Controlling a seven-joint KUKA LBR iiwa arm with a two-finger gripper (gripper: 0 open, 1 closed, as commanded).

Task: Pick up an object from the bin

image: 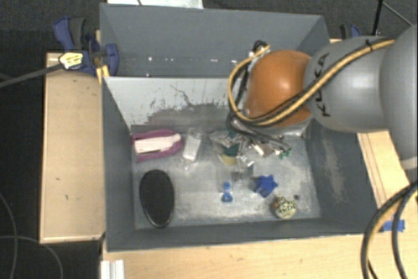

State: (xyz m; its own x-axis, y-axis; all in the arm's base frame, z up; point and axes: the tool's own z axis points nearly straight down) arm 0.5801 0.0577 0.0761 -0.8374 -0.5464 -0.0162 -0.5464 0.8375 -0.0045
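Bin: grey metal bin (119, 160) with sloped walls; the floor is scuffed and pale in the middle.
Arm: grey arm (366, 85) enters from the right. Its wrist carries an orange cover (277, 83) with yellow-and-black cables (243, 85) looped round it.
Gripper position: the gripper (253, 148) sits low under the orange cover, over the middle of the bin floor and close to the foot of the back wall.
Gripper state: cannot tell whether it is apart or together, as the cover and wrist hide most of it. Whether it holds anything cannot be told either.
Thing under gripper: a small heap (228, 152) of mixed pieces, dark green and tan ones on its left side. The gripper's metal parts overlap the heap; contact cannot be confirmed.
Nearest loose items: a blue block (264, 185) lies just in front of the gripper, and a small blue piece (226, 193) lies to the block's left, apart from it.
Front right: a speckled ball (285, 206) near the front wall, just beside the blue block.
Left of heap: a clear pale piece (191, 145), near the heap but apart from it.
Far left: a pink-and-white object (157, 142) lying flat beside the left wall.
Front left: a black oval object (157, 197), well apart from the gripper.
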